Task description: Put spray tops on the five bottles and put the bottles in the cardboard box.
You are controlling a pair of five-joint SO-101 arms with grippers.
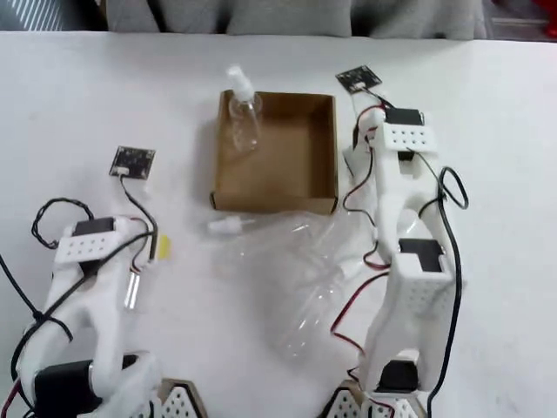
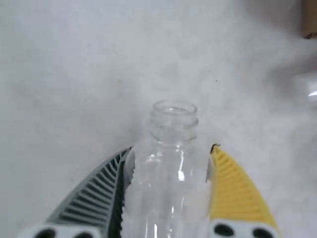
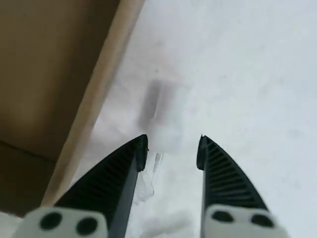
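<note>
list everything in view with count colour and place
brown cardboard box: 1, brown, middle of white table
clear plastic bottle with white spray top: 1, clear, inside the box
loose white spray top: 1, white, before the box
clear plastic heap, maybe bottles: count unclear, clear, before the box
clear open-necked bottle: 1, clear, in left claw
left claw: 1, grey and yellow, gripping that bottle
right claw: 1, black, open, beside the box
</note>
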